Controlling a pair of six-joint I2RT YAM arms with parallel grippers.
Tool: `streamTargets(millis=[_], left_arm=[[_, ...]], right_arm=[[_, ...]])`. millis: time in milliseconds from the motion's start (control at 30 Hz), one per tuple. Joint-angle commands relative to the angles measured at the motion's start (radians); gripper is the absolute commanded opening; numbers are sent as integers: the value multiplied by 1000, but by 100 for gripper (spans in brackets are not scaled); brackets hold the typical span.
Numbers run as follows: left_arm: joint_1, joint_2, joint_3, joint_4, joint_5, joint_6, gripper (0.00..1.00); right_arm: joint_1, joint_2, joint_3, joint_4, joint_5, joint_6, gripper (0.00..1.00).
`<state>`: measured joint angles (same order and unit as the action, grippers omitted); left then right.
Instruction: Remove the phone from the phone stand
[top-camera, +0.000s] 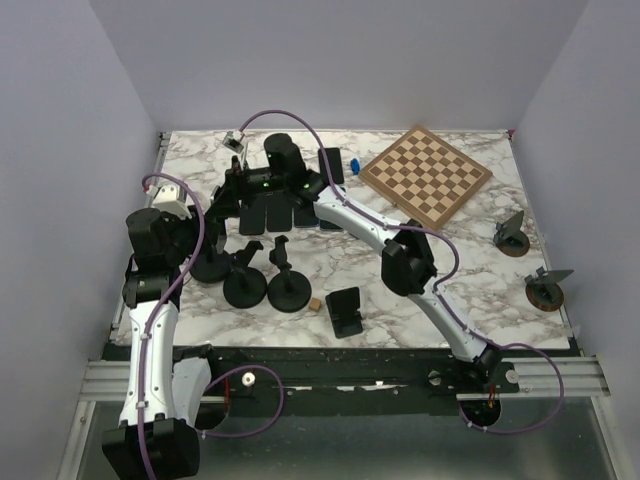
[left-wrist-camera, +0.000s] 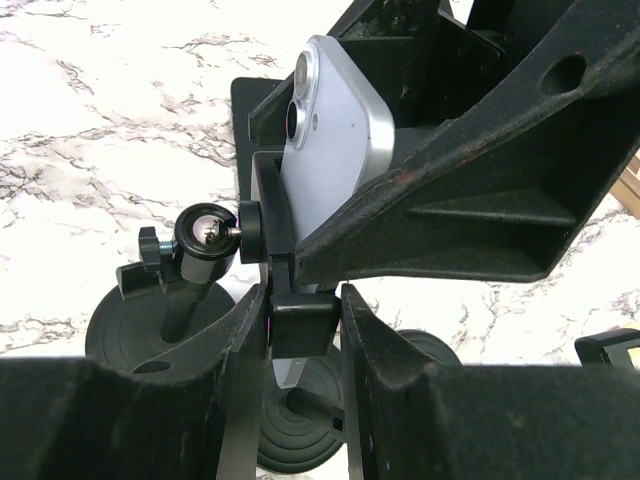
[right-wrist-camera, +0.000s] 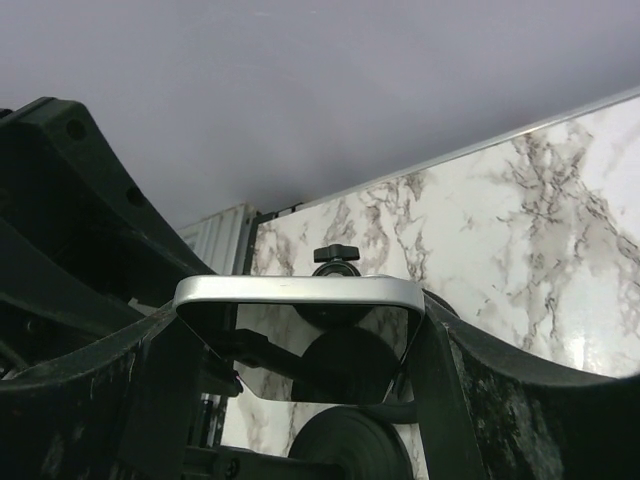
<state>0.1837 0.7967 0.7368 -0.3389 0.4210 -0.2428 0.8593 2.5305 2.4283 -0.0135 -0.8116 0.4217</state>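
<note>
A silver-blue phone (left-wrist-camera: 335, 130), its camera lenses showing, stands in the black clamp of a phone stand (left-wrist-camera: 270, 215) with a ball joint and knob (left-wrist-camera: 205, 235). My left gripper (left-wrist-camera: 303, 305) is shut on the clamp's lower bracket, one finger on each side. In the right wrist view the phone's silver edge (right-wrist-camera: 300, 291) and its dark reflective screen sit between my right fingers (right-wrist-camera: 440, 390). My right gripper (right-wrist-camera: 300, 350) is shut on the phone's sides. In the top view both grippers meet at the back left, left gripper (top-camera: 222, 212) and right gripper (top-camera: 243, 188); the phone is hidden there.
Other round black stand bases (top-camera: 245, 287) stand near the left arm. Several dark phones (top-camera: 270, 215) lie flat behind them. A black holder (top-camera: 345, 310) and a small wooden cube (top-camera: 314, 303) are near the front, a chessboard (top-camera: 425, 175) at the back right, and two brown-based stands (top-camera: 547, 290) at the right edge.
</note>
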Motion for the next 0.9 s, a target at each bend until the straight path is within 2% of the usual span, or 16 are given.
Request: streamTargets(millis=[0,67,267,533,767,867], left_arm=[[4,-31,-21,-6,10,10,0],[4,-43,-24,-5,1,12,0],[5,-67,-42,2,-3,12,0],[5,-76,-57,22,-27,2,0],[5,-123,-72,15,-95,24,0],[9,-128,-75,19,-109,22,0]], right_arm=[[-24,36,50,237,-277,186,1],[-24,64,56,365,-331,276,1],[-23,110,92,501,-384,399,1],[-23,89,19,774,-454,609,1],[-22,36,-38,907,-441,699,1],[-22,28,-27,853,-418,663,1]])
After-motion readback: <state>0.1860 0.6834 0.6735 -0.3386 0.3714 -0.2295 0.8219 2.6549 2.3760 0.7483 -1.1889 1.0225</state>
